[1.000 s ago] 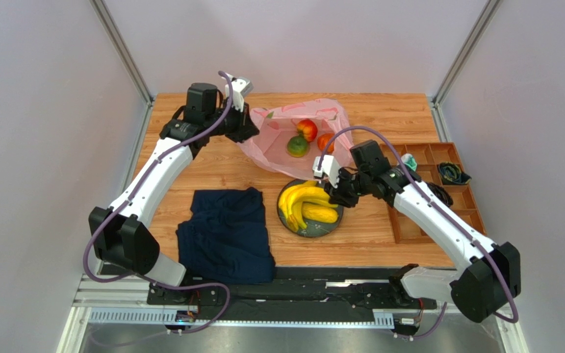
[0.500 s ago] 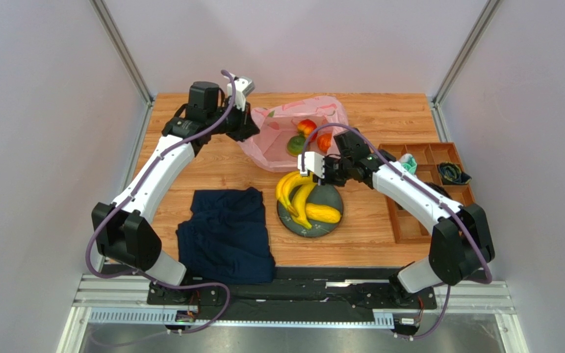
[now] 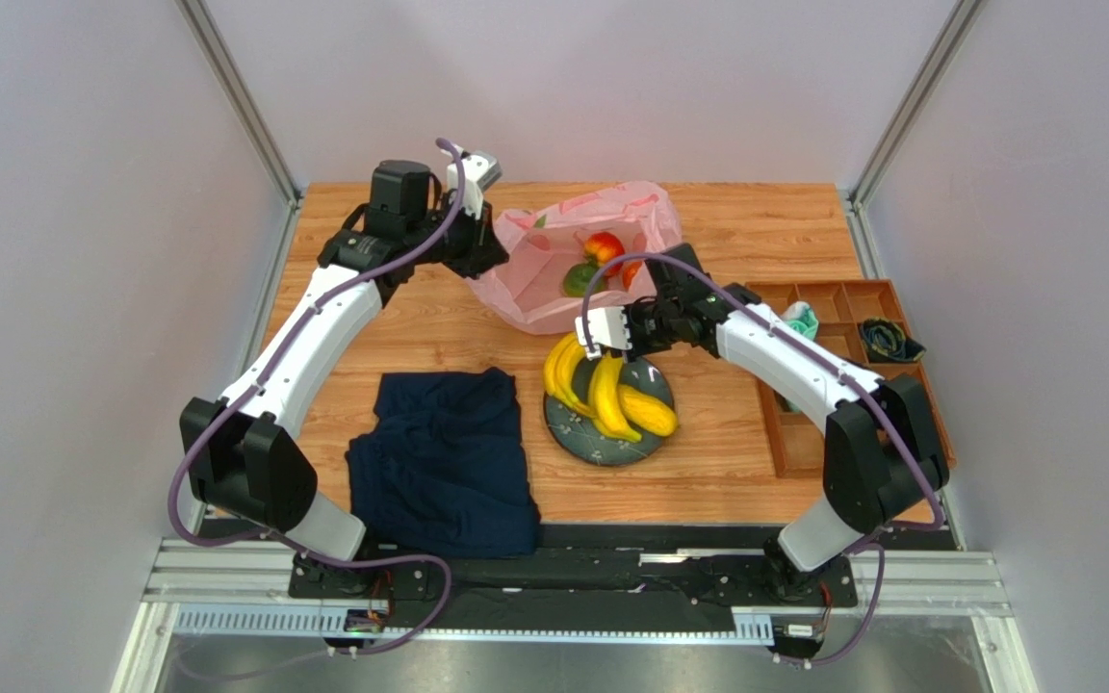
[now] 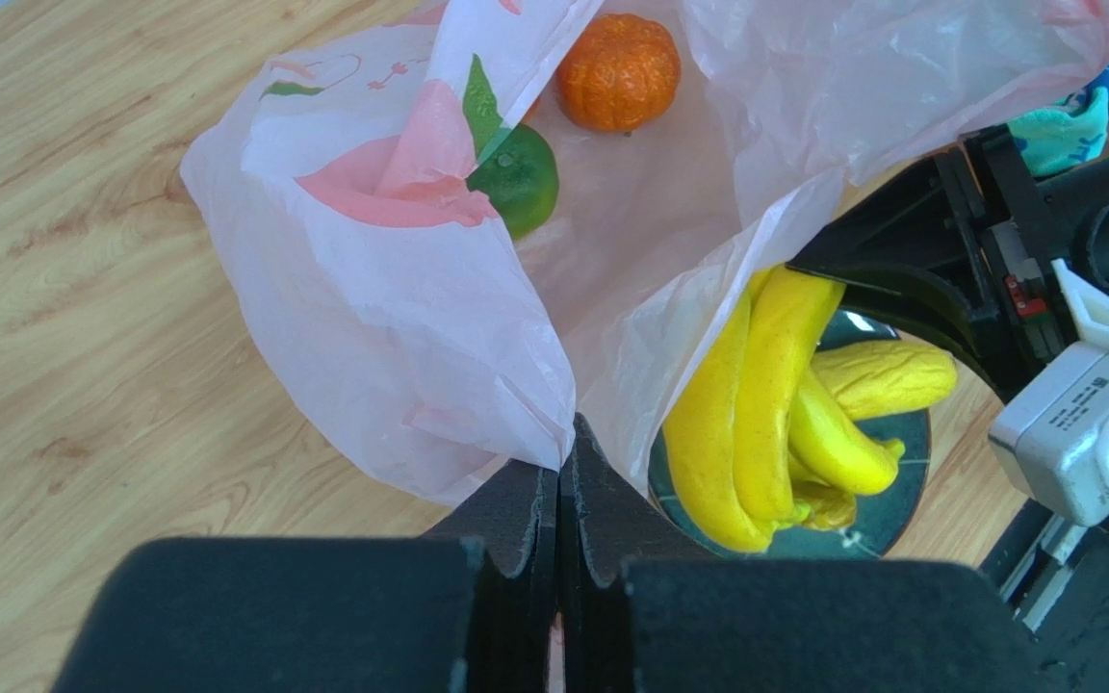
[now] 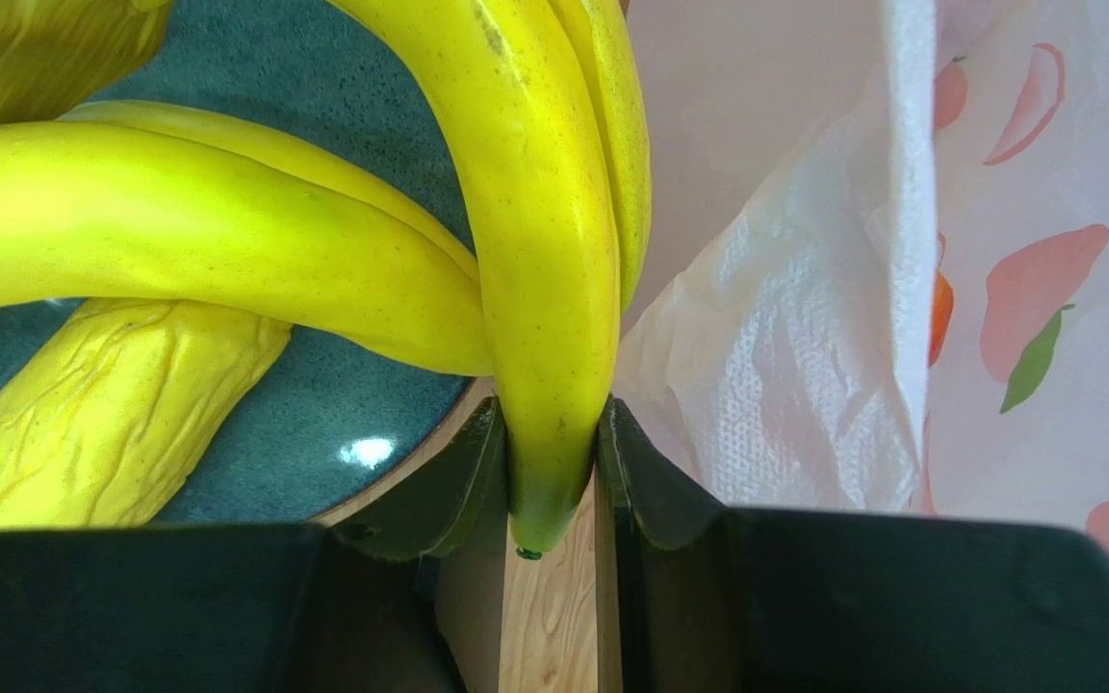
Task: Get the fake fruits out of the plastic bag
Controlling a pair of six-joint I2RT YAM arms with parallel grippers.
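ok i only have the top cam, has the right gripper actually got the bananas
observer: yes. The right wrist view shows the right gripper clamped on the tip of one of the bananas, just off the rim of the plate.
operator: and is the left one on the bag or just near it
observer: on it. The left gripper is pinched shut on a fold at the edge of the bag.
operator: what can you see inside
observer: from the left wrist, an orange fruit in the open and a green fruit half behind a printed flap.
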